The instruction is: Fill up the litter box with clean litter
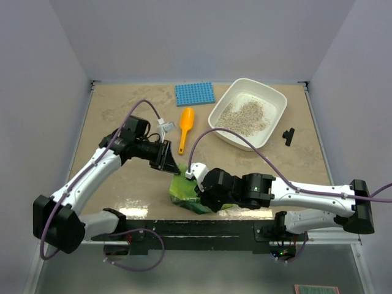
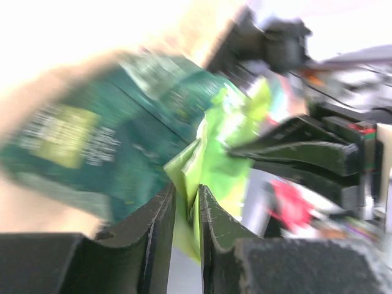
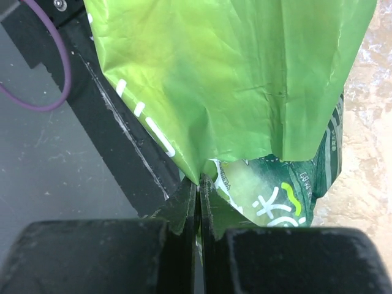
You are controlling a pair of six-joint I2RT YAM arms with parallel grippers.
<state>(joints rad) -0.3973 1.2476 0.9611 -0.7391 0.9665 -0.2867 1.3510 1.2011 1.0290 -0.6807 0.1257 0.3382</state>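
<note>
**Ana:** Where does the white, shallow, rounded plastic litter box (image 1: 277, 120) stand?

**Ben:** At the far right of the surface (image 1: 122, 110). Inside it lies the clean litter (image 1: 246, 116), fine beige-grey granules in a thin, speckled layer. Part of the white floor shows around it, so I judge the box is only partly filled.

**Ana:** And the crinkly green foil bag (image 1: 181, 187)?

**Ben:** It is well apart from the litter box, on the box's near-left side, close to the arm bases. Only the right arm has it.

**Ana:** How do the claws stand?

**Ben:** The left claw (image 2: 185, 196) is slightly open at a light green flap of the bag; its wrist view is blurred, but the foil passes between the two fingers. The right claw (image 3: 198, 184) is pressed together on a fold of the same bag, with almost no gap.

**Ana:** Which step is this, in your opinion?

**Ben:** I think it is the handling of the bag, gripped at one place, to open it or to bring it for pouring. I cannot tell whether the mouth is open.

**Ana:** What does the next move ask for?

**Ben:** Probably both arms must grip the bag, lift together and carry it toward the litter box, then tip the mouth over the rim. Thin foil may slip or tear if the claws pull apart. The orange plastic scoop (image 1: 185, 128) lies left of the litter box, beyond the bag, so the path should pass above it.
</note>
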